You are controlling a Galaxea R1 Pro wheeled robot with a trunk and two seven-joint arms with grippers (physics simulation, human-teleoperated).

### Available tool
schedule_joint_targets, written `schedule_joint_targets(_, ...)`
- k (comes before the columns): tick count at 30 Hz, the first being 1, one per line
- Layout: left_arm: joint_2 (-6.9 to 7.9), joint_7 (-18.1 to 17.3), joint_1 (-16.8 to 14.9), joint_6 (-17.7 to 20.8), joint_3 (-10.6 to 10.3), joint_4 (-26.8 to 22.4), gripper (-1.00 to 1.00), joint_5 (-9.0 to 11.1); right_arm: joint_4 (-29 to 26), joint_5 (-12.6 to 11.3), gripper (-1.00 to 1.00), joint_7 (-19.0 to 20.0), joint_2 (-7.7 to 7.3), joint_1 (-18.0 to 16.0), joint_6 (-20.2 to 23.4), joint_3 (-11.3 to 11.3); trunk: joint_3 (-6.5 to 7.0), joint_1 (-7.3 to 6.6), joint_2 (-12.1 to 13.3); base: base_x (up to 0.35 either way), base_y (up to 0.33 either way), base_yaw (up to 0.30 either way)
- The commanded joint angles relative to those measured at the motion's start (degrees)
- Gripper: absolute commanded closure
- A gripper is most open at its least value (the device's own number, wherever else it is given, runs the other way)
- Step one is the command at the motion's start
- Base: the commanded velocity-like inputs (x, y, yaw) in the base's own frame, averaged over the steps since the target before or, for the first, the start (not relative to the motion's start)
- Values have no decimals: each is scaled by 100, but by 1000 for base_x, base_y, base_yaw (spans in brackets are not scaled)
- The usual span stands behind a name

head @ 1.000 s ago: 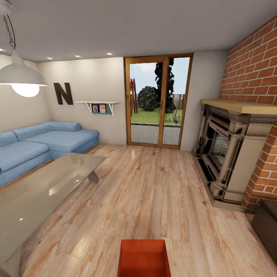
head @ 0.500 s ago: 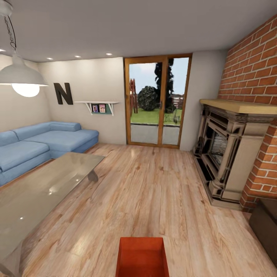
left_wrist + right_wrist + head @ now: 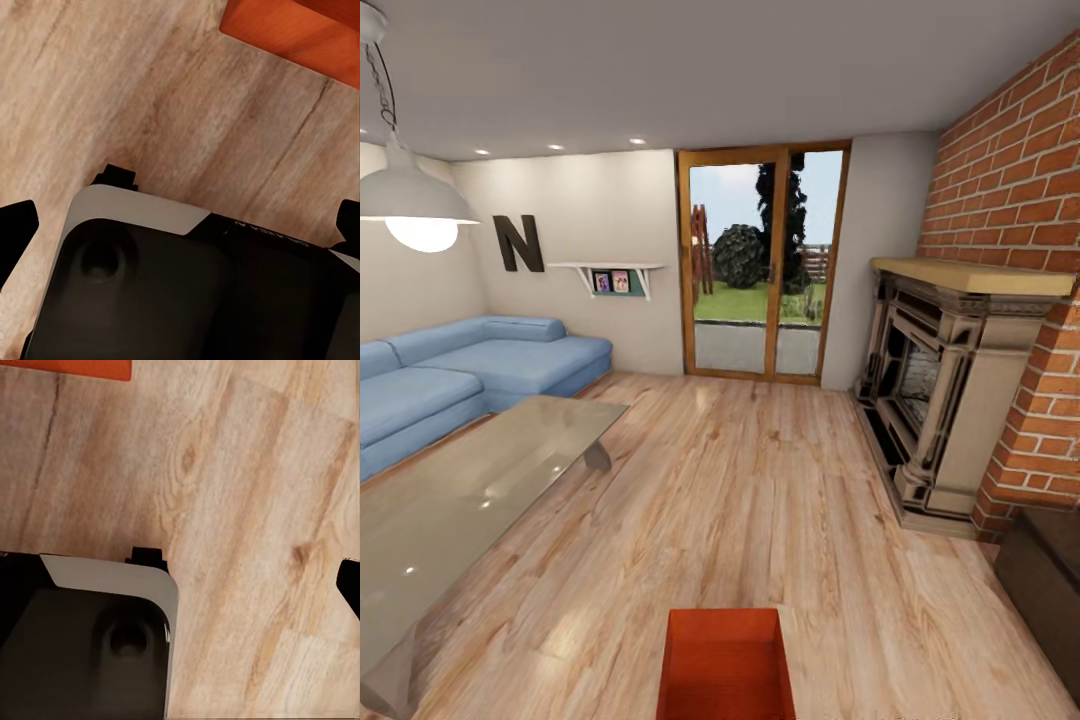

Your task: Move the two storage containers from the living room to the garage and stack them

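Blue sofa (image 3: 470,375) and glass table (image 3: 460,500) at left. Orange-red bin (image 3: 724,664), open-topped with plain tapered walls, standing on the light plank floor (image 3: 760,500) at the view's bottom edge, centre. Glazed wooden doors (image 3: 760,265) beyond; brick fireplace (image 3: 950,390) at right. Both grippers open and empty: only dark finger tips at the wrist views' edges.

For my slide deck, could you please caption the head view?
An orange-red storage container sits on the living room's wood floor, facing glazed doors.
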Motion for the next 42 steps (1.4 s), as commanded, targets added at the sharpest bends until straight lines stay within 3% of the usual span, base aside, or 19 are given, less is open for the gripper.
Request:
schedule_joint_targets(1,0,-8,-3,-18,43,4,-100,8,18,-21,-100,-14,2,-9,-31,44,-7,0,-5,-4,0,-185)
schedule_joint_targets(42,6,-8,-4,-18,43,0,-100,8,18,-12,-100,-14,2,-9,-6,61,-7,0,-5,0,-19,-23)
